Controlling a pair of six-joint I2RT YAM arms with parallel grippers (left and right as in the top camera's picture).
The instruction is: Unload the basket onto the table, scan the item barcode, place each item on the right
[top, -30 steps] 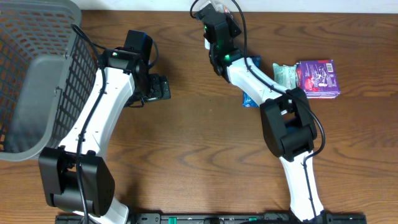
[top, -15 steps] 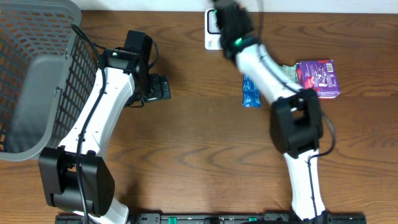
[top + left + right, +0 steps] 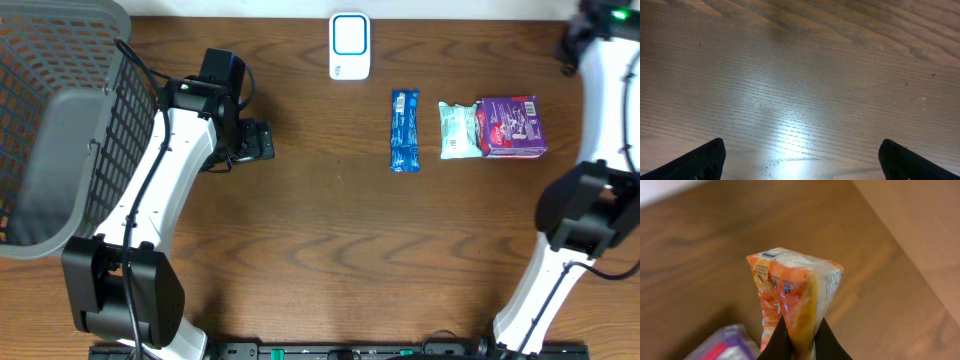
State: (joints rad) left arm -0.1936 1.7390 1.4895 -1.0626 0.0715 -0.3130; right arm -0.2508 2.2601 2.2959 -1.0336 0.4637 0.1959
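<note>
— What stood at the desk's (image 3: 330, 230) left edge?
— A grey mesh basket (image 3: 60, 150). Right of centre lay a blue bar (image 3: 404, 131), a pale packet (image 3: 457, 131) and a purple pack (image 3: 512, 126), those two touching.

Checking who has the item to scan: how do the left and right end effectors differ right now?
The left end effector is wide open; the right end effector is shut. The left holds nothing, hovering over the wooden table; the right pinches an orange packet by its end. Both are dark-coloured.
</note>
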